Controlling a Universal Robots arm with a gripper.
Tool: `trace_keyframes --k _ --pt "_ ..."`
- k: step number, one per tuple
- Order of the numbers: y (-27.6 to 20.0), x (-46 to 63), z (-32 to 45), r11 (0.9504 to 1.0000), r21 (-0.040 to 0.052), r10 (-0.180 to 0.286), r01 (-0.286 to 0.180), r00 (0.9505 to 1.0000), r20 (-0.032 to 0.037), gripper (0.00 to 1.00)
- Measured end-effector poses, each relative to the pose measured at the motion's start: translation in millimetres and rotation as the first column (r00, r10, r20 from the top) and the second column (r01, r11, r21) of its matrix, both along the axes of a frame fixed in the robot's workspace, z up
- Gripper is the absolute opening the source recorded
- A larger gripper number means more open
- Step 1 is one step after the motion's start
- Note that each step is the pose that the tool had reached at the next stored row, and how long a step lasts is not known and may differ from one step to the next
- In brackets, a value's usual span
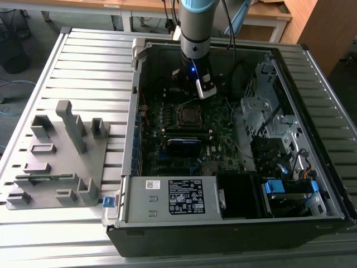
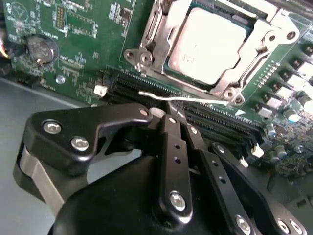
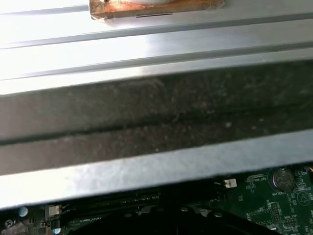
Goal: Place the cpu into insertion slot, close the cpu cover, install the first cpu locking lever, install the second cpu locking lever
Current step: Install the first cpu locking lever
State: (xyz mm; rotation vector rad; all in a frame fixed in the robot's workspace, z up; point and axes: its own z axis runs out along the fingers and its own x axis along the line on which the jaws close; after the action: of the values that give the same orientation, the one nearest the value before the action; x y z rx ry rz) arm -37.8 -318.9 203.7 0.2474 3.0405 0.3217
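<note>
at the exterior view's left, the grey fixture lies right beside the open case. inside, i see my gripper with fingers pressed together, tips at the thin locking lever along the socket's edge. the cpu sits in the insertion slot, with the cpu cover down over its edges.

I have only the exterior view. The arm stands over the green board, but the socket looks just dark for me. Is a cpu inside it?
Observer: Yes. In the second wrist view the cpu sits in the insertion slot, metal top up.
Operator: Is the cpu cover down?
Observer: Yes, the cpu cover lies flat around the cpu's edges.
Operator: What is the gripper near?
Observer: The gripper, tips together, is at a thin metal lever beside the slot.
</note>
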Motion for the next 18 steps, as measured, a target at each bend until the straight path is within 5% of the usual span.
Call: trace_keyframes --k 6,18 --pt "0.0 0.0 8.9 1.0000 0.0006 0.000 0.000 1.0000 0.0000 0.11" --pt "0.0 -2.0 8.5 1.0000 0.0005 0.000 0.000 1.0000 -0.0001 0.11"
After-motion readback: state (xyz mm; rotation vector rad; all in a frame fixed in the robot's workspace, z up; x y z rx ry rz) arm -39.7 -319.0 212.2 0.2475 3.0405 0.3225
